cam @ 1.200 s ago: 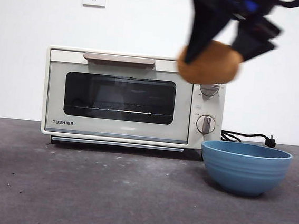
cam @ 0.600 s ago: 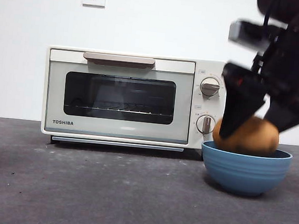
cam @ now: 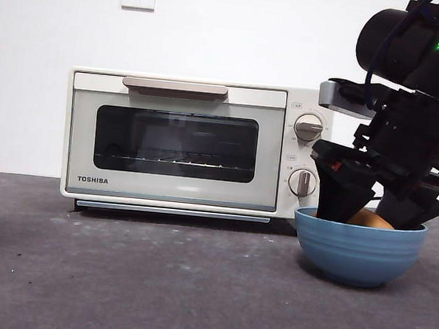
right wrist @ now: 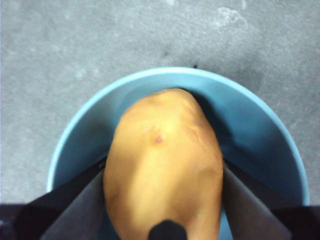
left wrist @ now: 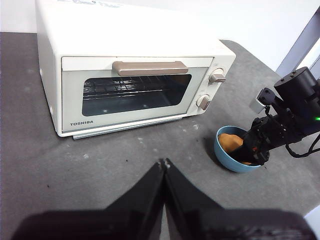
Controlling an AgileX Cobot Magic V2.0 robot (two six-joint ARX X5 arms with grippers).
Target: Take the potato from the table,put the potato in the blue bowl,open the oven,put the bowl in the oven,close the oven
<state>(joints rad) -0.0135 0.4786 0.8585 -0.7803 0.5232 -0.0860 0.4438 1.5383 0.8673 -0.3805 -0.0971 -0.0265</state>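
The orange-tan potato lies low inside the blue bowl, only its top peeking over the rim. My right gripper reaches down into the bowl, shut on the potato, with one black finger pressed against each side. The bowl stands on the dark grey table, just right of the cream oven, whose door is closed. My left gripper hovers shut and empty over the table in front of the oven, well apart from the bowl.
The oven's beige bar handle runs along the top of the door, and two knobs sit beside the bowl. A black cord trails behind the bowl. A white wall stands behind everything.
The right gripper carried the potato from high in front of the oven's upper right corner, rightward and down, until it sank into the blue bowl. The oven and bowl stayed put.
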